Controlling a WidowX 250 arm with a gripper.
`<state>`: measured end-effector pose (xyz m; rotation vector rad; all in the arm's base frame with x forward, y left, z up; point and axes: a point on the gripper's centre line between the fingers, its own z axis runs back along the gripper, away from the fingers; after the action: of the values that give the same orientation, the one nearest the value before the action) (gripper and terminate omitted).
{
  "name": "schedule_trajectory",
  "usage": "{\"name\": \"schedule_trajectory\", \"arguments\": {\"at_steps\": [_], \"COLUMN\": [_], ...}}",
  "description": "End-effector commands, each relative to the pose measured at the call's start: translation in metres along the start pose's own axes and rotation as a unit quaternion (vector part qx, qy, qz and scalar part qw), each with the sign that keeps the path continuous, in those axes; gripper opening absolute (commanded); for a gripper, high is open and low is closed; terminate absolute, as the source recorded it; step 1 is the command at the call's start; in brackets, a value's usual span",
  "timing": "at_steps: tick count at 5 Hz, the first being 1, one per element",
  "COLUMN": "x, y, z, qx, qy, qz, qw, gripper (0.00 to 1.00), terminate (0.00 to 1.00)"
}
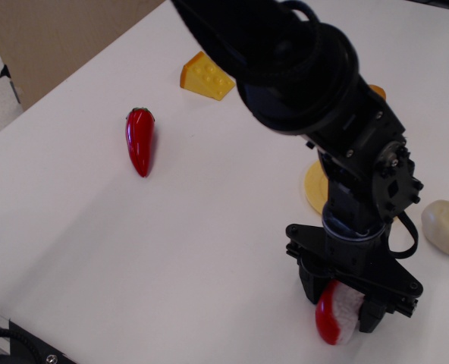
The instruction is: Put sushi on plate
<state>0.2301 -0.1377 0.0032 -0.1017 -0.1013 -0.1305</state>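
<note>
The plate (313, 186) is round and pale yellow. It lies flat on the white table (171, 250), and the black arm (315, 106) hides most of it. Only a small piece of its left rim shows, so it is not possible to tell if any food lies on it.

The sushi (337, 313) is not on the plate. It is low on the table, near the front edge and well in front of the plate. It has a shiny red top and bumpy white rice. It leans on its side, with the red part to the left and the white part to the right.

The arm comes in from the top of the picture and bends down to the front. It is big, black and round at the joints. A black cable loops out on its right side. Its gripper (346, 311) points down at the table. The two black fingers (311, 282) sit one on each side of the sushi. They are closed in tight on it and press it from the left and the right.

A long red pepper (139, 141) lies far off to the left. A yellow cheese wedge (206, 76) with holes sits at the back. A pale lump (447, 227) like a potato sits at the right edge, just beside the arm.
</note>
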Motion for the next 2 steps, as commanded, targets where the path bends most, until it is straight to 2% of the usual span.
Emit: {"name": "schedule_trajectory", "arguments": {"at_steps": [1,2], "x": [-0.005,-0.006], "y": [0.016,0.038], "z": [0.028,0.052], "qx": [0.006,0.021], "qy": [-0.018,-0.029], "qz": [0.013,0.044], "qw": [0.9997,0.9984], "gripper": [0.00,0.00], "terminate": [0.00,0.00]}}
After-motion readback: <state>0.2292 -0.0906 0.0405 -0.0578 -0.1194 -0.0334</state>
